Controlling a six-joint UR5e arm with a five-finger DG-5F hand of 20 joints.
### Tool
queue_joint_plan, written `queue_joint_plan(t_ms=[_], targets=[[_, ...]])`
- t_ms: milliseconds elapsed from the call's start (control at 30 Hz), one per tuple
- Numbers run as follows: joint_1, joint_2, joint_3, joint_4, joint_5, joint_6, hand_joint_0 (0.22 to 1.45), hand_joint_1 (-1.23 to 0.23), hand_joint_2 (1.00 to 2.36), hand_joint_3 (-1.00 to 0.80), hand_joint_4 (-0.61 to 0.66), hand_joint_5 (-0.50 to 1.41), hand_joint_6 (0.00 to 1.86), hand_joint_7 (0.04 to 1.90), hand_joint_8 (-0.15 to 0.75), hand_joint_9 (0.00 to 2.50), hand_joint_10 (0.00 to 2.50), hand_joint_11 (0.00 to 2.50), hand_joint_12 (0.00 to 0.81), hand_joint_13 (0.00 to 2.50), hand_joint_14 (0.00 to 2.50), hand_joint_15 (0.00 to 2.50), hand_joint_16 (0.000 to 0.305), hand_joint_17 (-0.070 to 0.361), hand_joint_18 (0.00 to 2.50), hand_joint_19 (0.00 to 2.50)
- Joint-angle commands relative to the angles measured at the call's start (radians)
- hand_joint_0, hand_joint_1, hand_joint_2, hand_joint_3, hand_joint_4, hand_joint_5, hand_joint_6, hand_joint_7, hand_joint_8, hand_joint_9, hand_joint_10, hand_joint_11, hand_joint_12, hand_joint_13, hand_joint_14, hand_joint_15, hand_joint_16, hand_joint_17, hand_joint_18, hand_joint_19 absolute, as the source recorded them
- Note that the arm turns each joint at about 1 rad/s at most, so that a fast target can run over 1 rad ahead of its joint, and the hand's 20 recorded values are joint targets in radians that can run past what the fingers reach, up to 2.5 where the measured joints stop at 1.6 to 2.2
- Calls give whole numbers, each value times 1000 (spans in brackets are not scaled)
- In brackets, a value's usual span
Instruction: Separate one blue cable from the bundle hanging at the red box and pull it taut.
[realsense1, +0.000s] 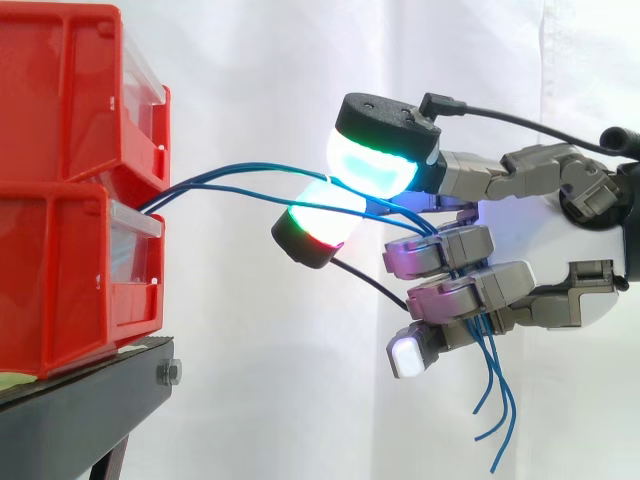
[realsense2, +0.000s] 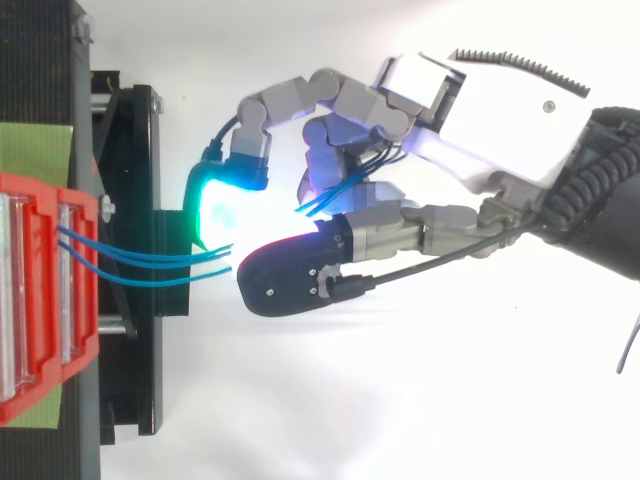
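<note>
Standing at the left on a black stand (realsense1: 90, 395), two red bins (realsense1: 70, 190) are stacked before a white curtain (realsense1: 260, 80). Several blue cables (realsense1: 240, 175) come out from between the bins and run rightward in a shallow bow to the hand (realsense2: 500, 110), which hangs well apart from the bins. Its fingers are curled closed. Two glowing fingertips (realsense1: 375, 160), green above and red-and-white below, pinch the cables between them. The other fingers fold round the same strands nearer the palm, and the loose ends dangle below.
</note>
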Motion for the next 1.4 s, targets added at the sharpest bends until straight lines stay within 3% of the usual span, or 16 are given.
queue_joint_plan(t_ms=[0, 333, 800, 833, 900, 1067, 1367], targets=[[0, 0, -1, 0, 1, 1, 771, -799, 1011, -381, -183, -242, 856, 1013, 142, 623, 1728, 1412, 298, 751, 1957, 1064, 44, 98, 647, 900], [1, 0, -12, 6, 5, 7, 824, -858, 1000, -500, -194, -236, 855, 1029, 134, 627, 1729, 1415, 295, 773, 1866, 1108, 43, 97, 648, 865], [1, 0, -12, 6, 5, 7, 774, -882, 1000, -500, -194, -236, 852, 1014, 131, 624, 1717, 1433, 295, 811, 1745, 1174, 44, 98, 682, 837], [1, 0, -12, 6, 5, 7, 731, -878, 1000, -500, -187, -235, 849, 1010, 134, 624, 1719, 1437, 297, 810, 1748, 1179, 43, 98, 678, 847], [3, -1, -12, 6, 5, 7, 606, -845, 1000, -500, -162, -235, 836, 1027, 143, 620, 1708, 1449, 302, 769, 1858, 1145, 44, 99, 656, 879], [3, 0, -12, 6, 5, 7, 497, -786, 1000, -500, -101, -236, 831, 989, 180, 610, 1847, 1349, 334, 759, 2015, 1018, 49, 111, 680, 899], [3, 0, -12, 6, 5, 7, 504, -602, 1000, -500, -103, -232, 819, 983, 179, 633, 1813, 1364, 327, 737, 2086, 984, 49, 110, 676, 910]])
